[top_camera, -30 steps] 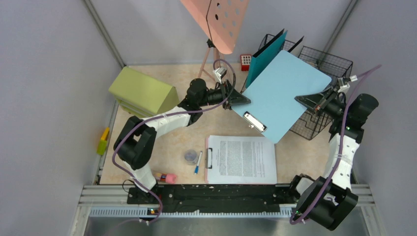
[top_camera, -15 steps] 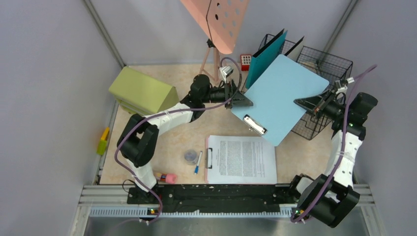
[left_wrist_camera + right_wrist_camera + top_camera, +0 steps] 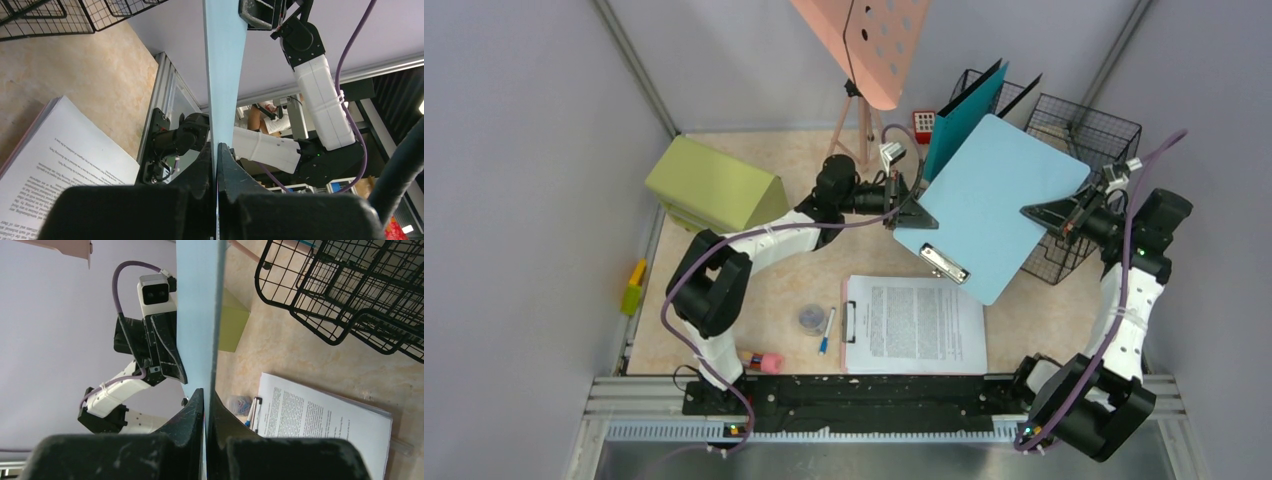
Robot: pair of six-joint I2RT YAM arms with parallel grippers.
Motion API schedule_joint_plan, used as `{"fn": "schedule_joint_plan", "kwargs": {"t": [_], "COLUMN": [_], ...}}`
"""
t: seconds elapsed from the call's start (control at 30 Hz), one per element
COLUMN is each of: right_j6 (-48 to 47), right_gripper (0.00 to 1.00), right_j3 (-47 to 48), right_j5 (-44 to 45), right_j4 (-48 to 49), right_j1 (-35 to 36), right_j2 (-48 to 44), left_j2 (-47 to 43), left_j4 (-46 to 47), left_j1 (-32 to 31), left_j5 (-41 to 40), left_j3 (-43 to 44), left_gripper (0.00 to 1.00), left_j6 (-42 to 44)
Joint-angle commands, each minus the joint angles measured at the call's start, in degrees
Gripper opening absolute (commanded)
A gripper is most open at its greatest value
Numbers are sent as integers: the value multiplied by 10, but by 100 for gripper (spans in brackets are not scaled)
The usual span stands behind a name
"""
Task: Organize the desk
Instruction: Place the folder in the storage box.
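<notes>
The left gripper (image 3: 216, 150) has its 2 fingers pressed onto the thin edge of a blue clipboard (image 3: 994, 200), pinching it at the board's 9 o'clock side. The right gripper (image 3: 205, 395) pinches the same board the same way at its 3 o'clock side. Between the 2 arms the board hangs tilted above the desk (image 3: 1019, 320), with its metal clip (image 3: 944, 262) at the 7 o'clock corner.

We cannot tell whether the board's 12 o'clock corner touches the upright teal folder (image 3: 959, 115) just behind it. Black wire baskets (image 3: 1089, 130) stand at 2 o'clock on the desk, partly under the board's right edge.

The desk itself spreads beneath everything, from the rail at 6 o'clock to the grey walls. At 6 o'clock on it lies a second clipboard (image 3: 914, 325) carrying a printed sheet, and just to that one's 9 o'clock side lie a pen (image 3: 826, 330) and a small round container (image 3: 810, 318). A green cabinet (image 3: 714, 187) sits at 10 o'clock. A pink perforated stand (image 3: 874, 40) rises at 12 o'clock.
</notes>
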Motion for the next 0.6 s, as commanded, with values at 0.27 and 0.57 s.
{"fn": "schedule_joint_plan", "kwargs": {"t": [0.27,0.57], "right_j6": [-138,-281], "right_gripper": [63,73], "right_j3": [83,204], "right_j5": [28,60], "right_j4": [-142,-312], "right_j1": [-35,-112], "right_j2": [0,50], "left_j2": [-99,-181], "left_j4": [156,114], "left_j1": [-14,-27], "left_j5": [-64,-89], "left_j3": [-145,-230], "left_gripper": [0,0], "left_j6": [-93,-82]}}
